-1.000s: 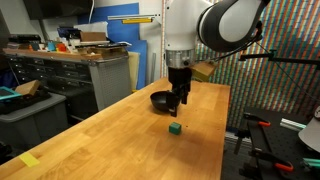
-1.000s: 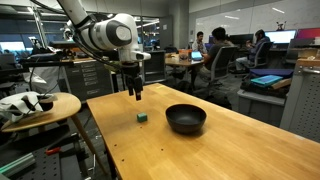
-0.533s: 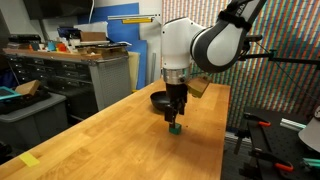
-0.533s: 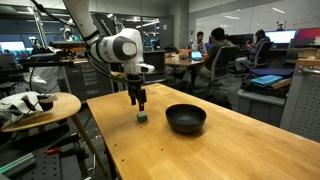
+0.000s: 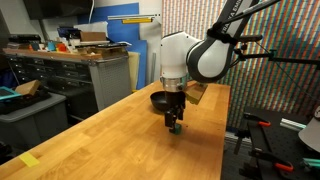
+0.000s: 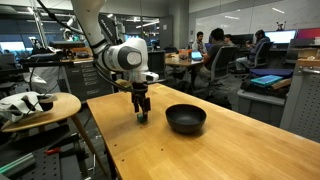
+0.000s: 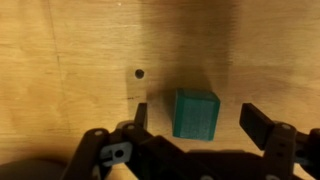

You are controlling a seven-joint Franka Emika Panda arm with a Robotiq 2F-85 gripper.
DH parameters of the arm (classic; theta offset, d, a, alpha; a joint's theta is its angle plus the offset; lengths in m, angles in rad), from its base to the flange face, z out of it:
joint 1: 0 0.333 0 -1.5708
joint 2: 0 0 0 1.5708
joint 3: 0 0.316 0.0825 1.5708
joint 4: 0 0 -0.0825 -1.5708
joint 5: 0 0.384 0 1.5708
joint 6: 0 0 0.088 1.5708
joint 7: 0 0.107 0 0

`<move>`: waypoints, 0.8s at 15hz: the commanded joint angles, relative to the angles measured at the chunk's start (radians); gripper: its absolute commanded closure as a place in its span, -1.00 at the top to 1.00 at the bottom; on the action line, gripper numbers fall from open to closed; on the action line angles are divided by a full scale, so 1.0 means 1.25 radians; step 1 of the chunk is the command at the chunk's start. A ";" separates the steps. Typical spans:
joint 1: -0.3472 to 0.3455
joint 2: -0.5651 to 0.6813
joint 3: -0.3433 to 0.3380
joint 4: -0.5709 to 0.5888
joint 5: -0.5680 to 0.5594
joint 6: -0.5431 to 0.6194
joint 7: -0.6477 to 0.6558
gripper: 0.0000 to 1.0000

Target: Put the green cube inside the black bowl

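The green cube (image 7: pixel 196 113) sits on the wooden table, seen close up in the wrist view. My gripper (image 7: pixel 198 120) is open, one finger on each side of the cube with a gap on both sides. In both exterior views the gripper (image 5: pixel 175 125) (image 6: pixel 142 113) is down at table level over the cube (image 5: pixel 177 129) (image 6: pixel 143 118), which is partly hidden by the fingers. The black bowl (image 6: pixel 186 119) is empty and stands on the table a short way from the cube; it also shows behind the arm in an exterior view (image 5: pixel 159 100).
The long wooden table (image 5: pixel 120 140) has an edge close to the cube (image 6: pixel 100 125). A round side table (image 6: pixel 40 108) with a white object stands beside it. Cabinets and shelves (image 5: pixel 70 70) are beyond. People sit at desks far back (image 6: pixel 215 50).
The arm has lowered from above the table, bringing the open gripper down around the green cube. The cube and bowl have not moved.
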 commanded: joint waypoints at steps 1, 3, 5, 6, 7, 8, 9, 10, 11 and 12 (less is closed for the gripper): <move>0.002 0.023 0.000 0.022 0.050 0.001 -0.062 0.37; 0.004 0.024 -0.003 0.020 0.061 0.000 -0.075 0.07; 0.007 0.016 -0.006 0.012 0.065 -0.001 -0.079 -0.27; 0.010 0.011 -0.008 0.009 0.064 -0.001 -0.078 -0.43; 0.009 0.004 -0.007 0.004 0.066 0.000 -0.080 -0.57; 0.010 -0.003 -0.008 0.001 0.064 0.002 -0.078 -0.65; 0.012 -0.010 -0.011 -0.003 0.061 0.002 -0.075 -0.65; 0.013 -0.016 -0.011 -0.005 0.060 0.001 -0.074 -0.65; 0.013 -0.026 -0.011 -0.008 0.059 0.000 -0.074 -0.65; 0.015 -0.036 -0.013 -0.010 0.056 -0.002 -0.071 -0.65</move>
